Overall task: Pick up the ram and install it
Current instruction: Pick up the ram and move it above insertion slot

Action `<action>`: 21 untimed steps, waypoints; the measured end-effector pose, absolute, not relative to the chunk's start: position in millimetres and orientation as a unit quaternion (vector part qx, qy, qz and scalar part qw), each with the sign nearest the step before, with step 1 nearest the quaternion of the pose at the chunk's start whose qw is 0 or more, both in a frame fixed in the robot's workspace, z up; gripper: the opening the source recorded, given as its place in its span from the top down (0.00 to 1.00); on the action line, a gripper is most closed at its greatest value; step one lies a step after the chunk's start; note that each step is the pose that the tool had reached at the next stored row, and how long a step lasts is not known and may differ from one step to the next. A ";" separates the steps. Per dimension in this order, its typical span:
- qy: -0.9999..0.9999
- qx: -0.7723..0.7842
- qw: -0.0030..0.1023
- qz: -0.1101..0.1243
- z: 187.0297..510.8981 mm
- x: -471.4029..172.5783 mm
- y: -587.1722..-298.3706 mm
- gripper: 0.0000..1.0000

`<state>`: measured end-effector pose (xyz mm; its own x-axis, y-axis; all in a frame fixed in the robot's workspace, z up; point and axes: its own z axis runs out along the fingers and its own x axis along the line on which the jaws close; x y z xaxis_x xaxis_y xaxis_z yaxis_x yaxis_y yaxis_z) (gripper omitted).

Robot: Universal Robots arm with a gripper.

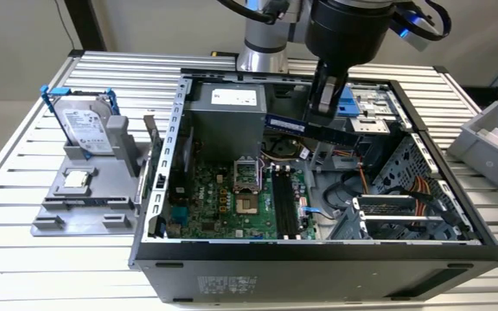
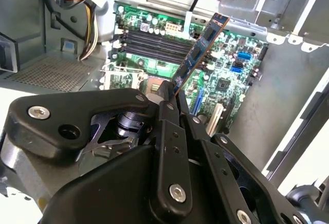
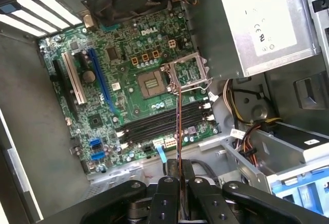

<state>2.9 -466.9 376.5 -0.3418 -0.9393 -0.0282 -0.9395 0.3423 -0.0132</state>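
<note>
My gripper (image 1: 329,111) hangs over the open computer case (image 1: 158,194), shut on the ram (image 1: 305,128). The ram is a long, thin dark stick held level and lengthwise, above the motherboard (image 1: 223,201) and just to the right of the power supply. In the second wrist view the ram (image 2: 201,48) sticks out from between the black fingers (image 2: 167,112) over the board. The first wrist view has the ram (image 3: 178,126) edge-on, crossing above the black memory slots (image 3: 164,122), with air between them. The memory slots (image 1: 285,202) lie below and nearer the case's front.
A grey power supply (image 1: 227,110) fills the case's back left corner. Drive cages and cables (image 1: 404,194) crowd the exterior view's right side. Outside on the exterior view's left, a grey stand (image 1: 85,207) holds a hard drive in a blue frame (image 1: 85,123) and a square chip (image 1: 78,180). A grey bin (image 1: 491,146) sits far right.
</note>
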 end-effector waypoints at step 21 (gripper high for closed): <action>0.855 -0.518 0.015 0.002 376.5 2.9 -466.9 1.00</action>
<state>2.9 -466.9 376.5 -0.4625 -0.8862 -0.0281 -0.8863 0.4629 -0.0132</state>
